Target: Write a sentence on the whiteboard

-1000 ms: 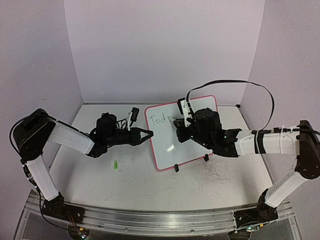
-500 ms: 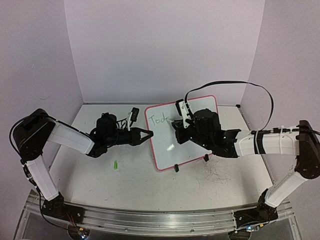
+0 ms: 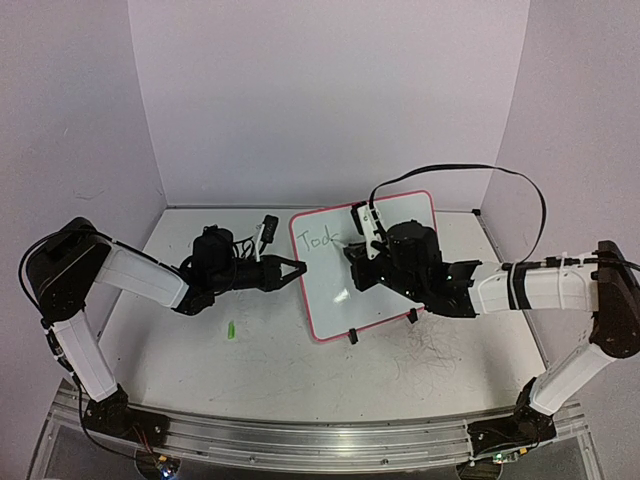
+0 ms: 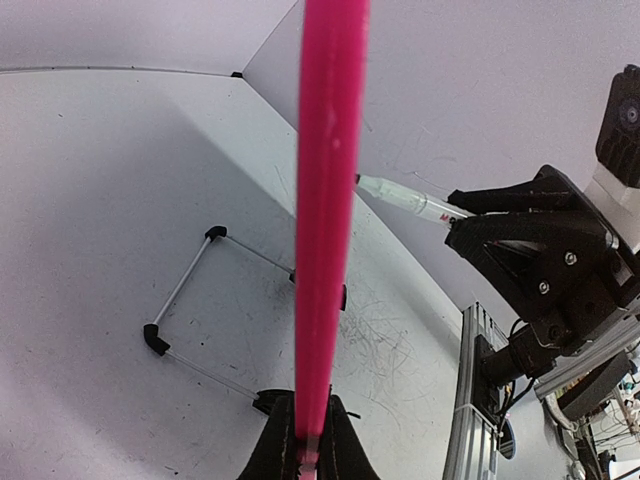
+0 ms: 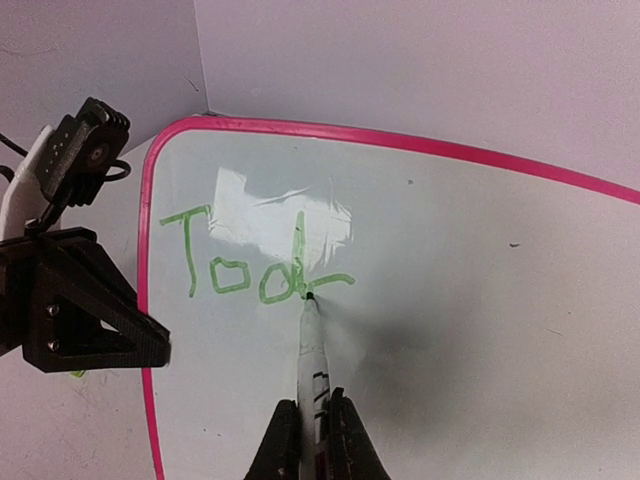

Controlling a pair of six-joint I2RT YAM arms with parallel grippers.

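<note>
The whiteboard (image 3: 332, 298) stands at the middle of the desk (image 3: 200, 375), towards its far edge, turned so that its far right corner comes nearest the back wall. Two black clip feet (image 3: 352, 337) show along its near rim. The left hand (image 3: 297, 267) reaches in from the desk's left side, its fingers together on the board's left pink rim (image 4: 325, 200), clamped on that edge.

The right hand (image 5: 315, 440) comes across the board from the desk's right side and is shut on a marker (image 5: 311, 350). The marker's tip touches the board at the end of the sentence (image 5: 240, 265), which so far reads as green letters "Tod" and a stroke near the far left corner. From the tip onward the board lies bare white to its right rim.

A small green piece (image 3: 231, 329) lies on the desk left of the board, near the left arm. Dark scribbles (image 3: 430, 352) mark the desk just in front of the board's near right corner.
</note>
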